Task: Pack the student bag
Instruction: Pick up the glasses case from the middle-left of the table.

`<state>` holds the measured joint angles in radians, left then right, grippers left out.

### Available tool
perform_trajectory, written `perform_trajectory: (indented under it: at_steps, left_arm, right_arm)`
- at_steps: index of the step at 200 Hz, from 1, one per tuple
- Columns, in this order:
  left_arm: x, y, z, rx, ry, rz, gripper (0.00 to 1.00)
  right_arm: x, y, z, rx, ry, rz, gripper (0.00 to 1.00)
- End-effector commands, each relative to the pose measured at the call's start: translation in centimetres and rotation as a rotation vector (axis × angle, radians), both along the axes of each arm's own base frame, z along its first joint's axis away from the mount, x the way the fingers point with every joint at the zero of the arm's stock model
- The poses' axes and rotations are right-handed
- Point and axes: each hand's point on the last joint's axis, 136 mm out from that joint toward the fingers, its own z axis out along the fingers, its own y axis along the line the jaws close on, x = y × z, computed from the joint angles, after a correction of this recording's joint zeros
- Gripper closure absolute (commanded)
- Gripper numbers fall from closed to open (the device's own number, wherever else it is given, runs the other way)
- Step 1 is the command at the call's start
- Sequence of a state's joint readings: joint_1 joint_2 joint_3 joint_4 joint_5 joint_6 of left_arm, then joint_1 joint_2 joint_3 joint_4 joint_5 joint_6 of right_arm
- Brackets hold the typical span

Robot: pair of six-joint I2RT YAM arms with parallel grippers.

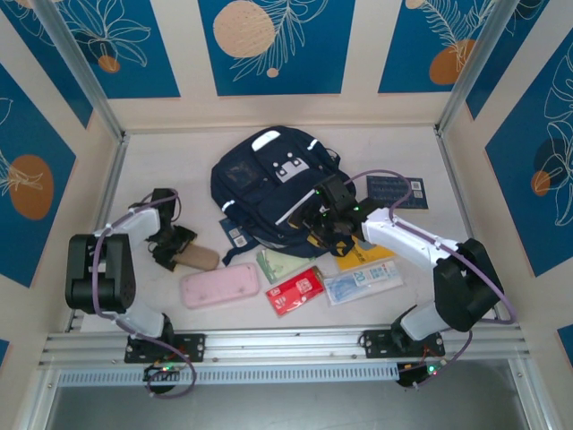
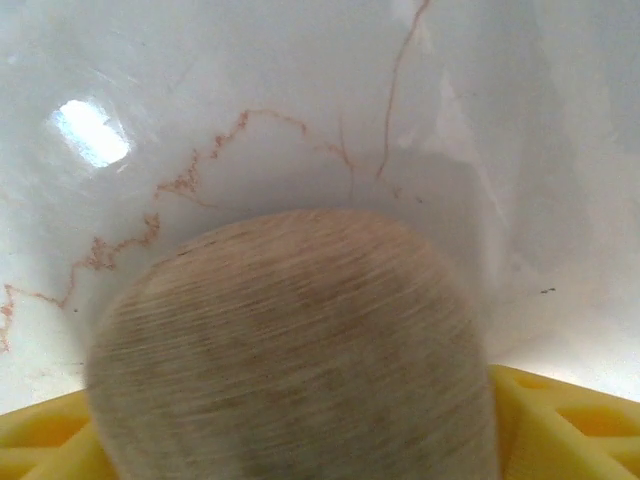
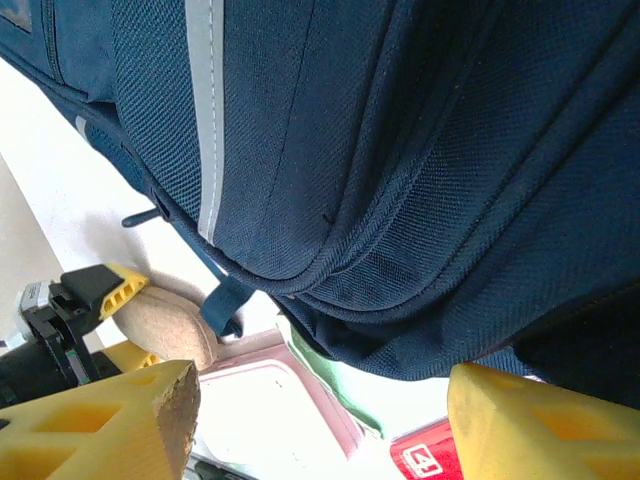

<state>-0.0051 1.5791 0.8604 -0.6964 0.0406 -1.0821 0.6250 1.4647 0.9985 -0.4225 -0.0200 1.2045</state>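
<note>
The student bag (image 1: 260,179), navy with white stripes, lies front-up in the middle of the table; its fabric and one stripe take up most of the right wrist view (image 3: 400,150). My right gripper (image 1: 324,224) hovers at the bag's near right edge. It is open, its yellow fingers (image 3: 110,420) wide apart with nothing between them. My left gripper (image 1: 183,253) is at the left of the table, closing on a tan cork-textured case (image 1: 200,258). In the left wrist view that case (image 2: 290,340) sits between the yellow fingers (image 2: 40,440).
Lying in front of the bag are a pink case (image 1: 219,285), a red packet (image 1: 295,291), a clear packet (image 1: 363,279), a green item (image 1: 277,264) and a yellow item (image 1: 372,255). A small navy booklet (image 1: 397,191) lies to the right. Walls enclose the table.
</note>
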Motion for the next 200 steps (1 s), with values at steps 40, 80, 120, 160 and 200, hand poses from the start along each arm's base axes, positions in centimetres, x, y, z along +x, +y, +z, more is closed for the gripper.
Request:
perform_trajectory:
  at_steps: [40, 80, 120, 160, 200]
  left_arm:
    - [2.9, -1.2, 1.5, -0.060, -0.089, 0.004, 0.44]
    - [3.9, -1.3, 5.3, -0.073, -0.200, 0.040, 0.48]
    - [3.8, -3.7, 9.8, -0.199, -0.324, 0.054, 0.49]
    - [3.4, -8.2, 15.4, -0.313, -0.482, -0.041, 0.49]
    - [2.7, -11.5, 18.4, -0.387, -0.551, -0.102, 0.49]
  right_arm:
    - [0.0, 0.4, 0.1, -0.018, -0.008, 0.012, 0.34]
    - [0.3, 0.7, 1.3, -0.003, -0.084, 0.068, 0.35]
    - [0.4, 1.9, 4.7, 0.081, -0.336, 0.230, 0.43]
    - [-1.4, 4.1, 9.1, 0.263, -0.567, 0.438, 0.46]
    - [-3.0, 6.1, 11.0, 0.424, -0.616, 0.527, 0.31]
